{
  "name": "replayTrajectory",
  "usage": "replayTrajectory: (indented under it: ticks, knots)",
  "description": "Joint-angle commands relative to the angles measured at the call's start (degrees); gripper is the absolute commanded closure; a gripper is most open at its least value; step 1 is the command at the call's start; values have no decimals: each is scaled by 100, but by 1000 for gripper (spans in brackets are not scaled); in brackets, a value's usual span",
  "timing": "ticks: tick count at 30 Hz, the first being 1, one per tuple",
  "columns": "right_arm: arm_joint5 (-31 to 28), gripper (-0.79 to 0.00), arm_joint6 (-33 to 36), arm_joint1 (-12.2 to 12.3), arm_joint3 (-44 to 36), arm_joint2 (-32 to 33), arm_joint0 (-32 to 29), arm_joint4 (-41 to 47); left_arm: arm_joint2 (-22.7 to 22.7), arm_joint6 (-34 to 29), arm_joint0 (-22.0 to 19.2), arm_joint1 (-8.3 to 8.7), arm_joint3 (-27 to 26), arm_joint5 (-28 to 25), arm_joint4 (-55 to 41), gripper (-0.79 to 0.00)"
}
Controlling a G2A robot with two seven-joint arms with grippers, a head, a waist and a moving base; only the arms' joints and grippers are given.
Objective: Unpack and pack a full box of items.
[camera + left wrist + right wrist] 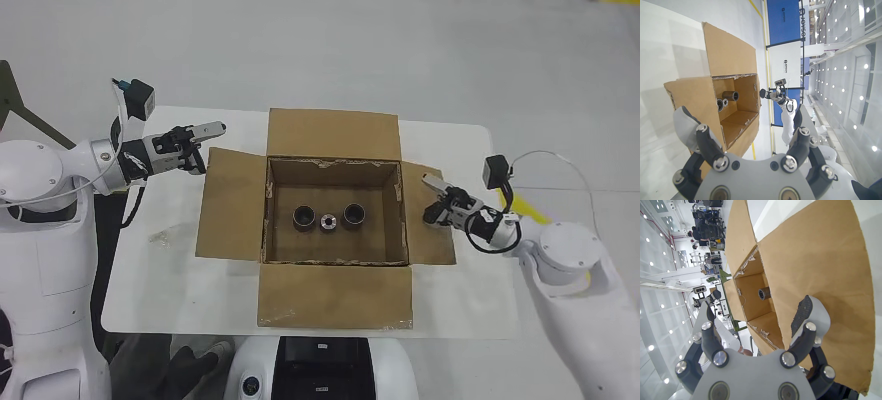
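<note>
Hovering at either side of the open cardboard box (332,133), both arms are empty. The left end effector (207,146), at the left of the top view just off the box's left flap, is spread wide. The right end effector (431,198), over the right flap, is equally wide with nothing between its pads. On the box floor, mid-frame, stand a dark cylinder (303,216) and a second dark cylinder (353,213), with a small silver coupling (327,221) between them. The box sits on the white worktop (150,270). Unpacking looks to be the step in hand, with these three pieces left. The next move likely calls for one arm to clear the wall and drop steeply onto the nearest cylinder.
</note>
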Motion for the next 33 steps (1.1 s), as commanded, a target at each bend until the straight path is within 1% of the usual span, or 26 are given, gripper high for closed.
replayTrajectory:
  ticks: [1, 9, 14, 22, 25, 27, 29, 31, 33]
  knots:
    - [2, -785, 18, -10, 47, -77, 57, 11, 0, 0, 0, 0, 0, 0, 0, -785]
    - [3, -785, 122, -67, 294, -505, 339, -18, 0, 0, 0, 0, 0, 0, 0, -785]
    - [3, -785, 137, -81, 347, -588, 438, -26, 0, 0, 0, 0, 0, 0, 0, -785]
    - [22, -785, -36, -27, 82, -189, 296, -136, 0, 0, 0, 0, 0, 0, 0, -785]
    - [37, -785, -74, -8, -12, -41, 254, -162, 35, 227, 74, 7, 18, -50, -32, -785]
    - [41, -785, -84, 0, -58, 19, 252, -174, 6, 236, 14, 32, 111, -56, -56, -785]
    - [25, -785, -74, 8, -110, 67, 262, -210, -71, 202, -121, 55, 341, -70, -261, -785]
    - [-4, -785, -32, 17, -162, 137, 264, -187, -107, 225, -271, 86, 576, -96, -264, -785]
    - [-22, -785, -12, 29, -225, 233, 253, -195, -94, 26, -426, 118, 809, -196, -383, -785]
